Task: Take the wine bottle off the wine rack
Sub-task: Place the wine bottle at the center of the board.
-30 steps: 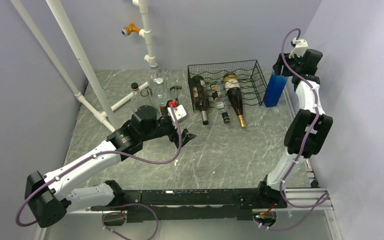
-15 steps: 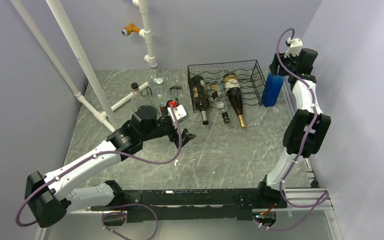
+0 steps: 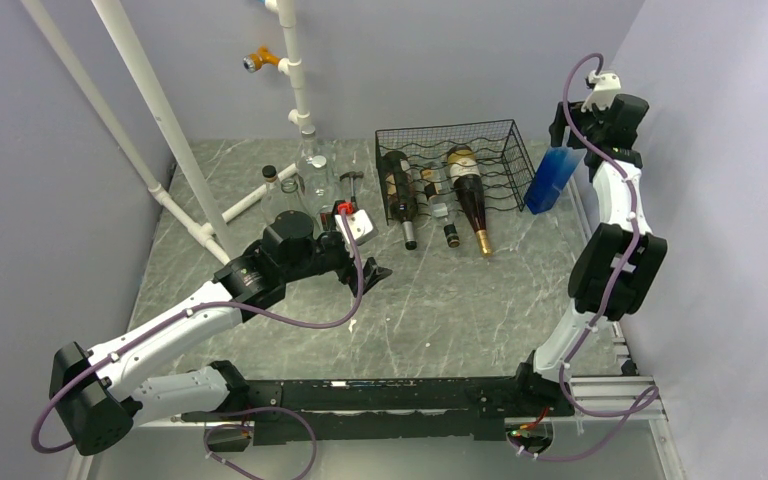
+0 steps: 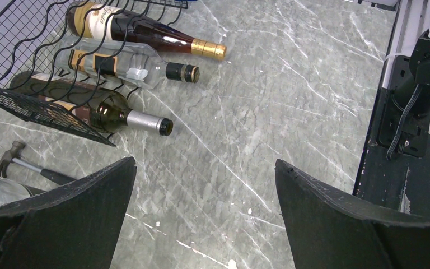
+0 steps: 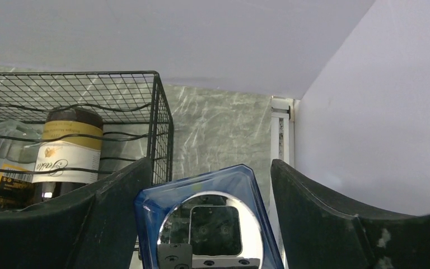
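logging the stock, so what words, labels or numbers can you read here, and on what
Gold-capped wine bottle, cream label: cursive script, too blurred to read.
Clear bottle, labels: too small to read.
Silver-capped dark bottle, label: behind wine rack wires, unreadable.
No other text visible.

A grey-green marbled bench [image 3: 460, 300] carries everything. Toward its far edge sits a black wire wine rack [image 3: 520, 165] holding 3 bottles [image 3: 468, 190] on their sides, necks poking out toward the near edge. A blue container [image 3: 550, 175] leans tilted just right of the rack. Left of the rack are a small hammer [image 3: 352, 178], clear glass jars [image 3: 312, 170] and a white pipe frame [image 3: 185, 215].
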Motion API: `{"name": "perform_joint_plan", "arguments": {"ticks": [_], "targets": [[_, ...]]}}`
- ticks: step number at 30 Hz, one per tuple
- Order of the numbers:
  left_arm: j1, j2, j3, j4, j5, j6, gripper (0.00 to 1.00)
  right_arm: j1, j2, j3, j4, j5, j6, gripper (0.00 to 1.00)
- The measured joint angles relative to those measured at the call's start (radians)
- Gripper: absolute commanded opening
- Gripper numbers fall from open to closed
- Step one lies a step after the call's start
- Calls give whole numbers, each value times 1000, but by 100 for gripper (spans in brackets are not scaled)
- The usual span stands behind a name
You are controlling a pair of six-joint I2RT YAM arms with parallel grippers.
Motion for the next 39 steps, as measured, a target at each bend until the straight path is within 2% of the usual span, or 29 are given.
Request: {"name": "perform_joint_plan", "arguments": {"ticks": [11,27,33,39], "targets": [[0,0,0,0,0,0,99,-11,-56,0,-7,-29,19,86],[0,-13,0,0,0,1,99,-19,-303,6,-102,-55,-7,91],[0,-13,0,0,-1,9,100,-19,-455,-36,-163,-129,-43,92],[0,-13,0,0,-2,18,100,-19,-572,-144,-210,-254,-59,92]]}}
